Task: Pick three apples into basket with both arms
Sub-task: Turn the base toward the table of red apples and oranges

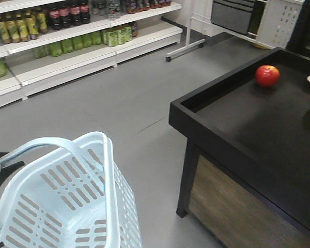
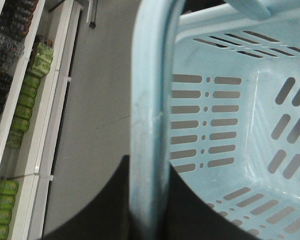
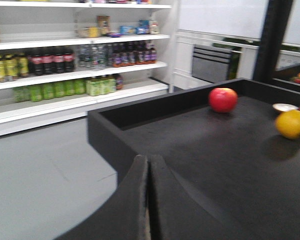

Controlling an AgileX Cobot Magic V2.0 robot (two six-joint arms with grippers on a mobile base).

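The left jaws are clamped tight on the basket's handle (image 2: 150,100), which runs straight up the left wrist frame between them. The one basket (image 1: 107,165) fills the lower left of the front view. It is pale blue with rows of slots, tipped so its mouth opens to the camera; I cannot tell its long axis. The right jaws are pressed together on nothing, low before the black desk (image 3: 200,165). Farther back sit one glossy red apple (image 3: 223,99) and, to its right, a yellow fruit. Bottle shelves (image 1: 67,46) stand beyond.
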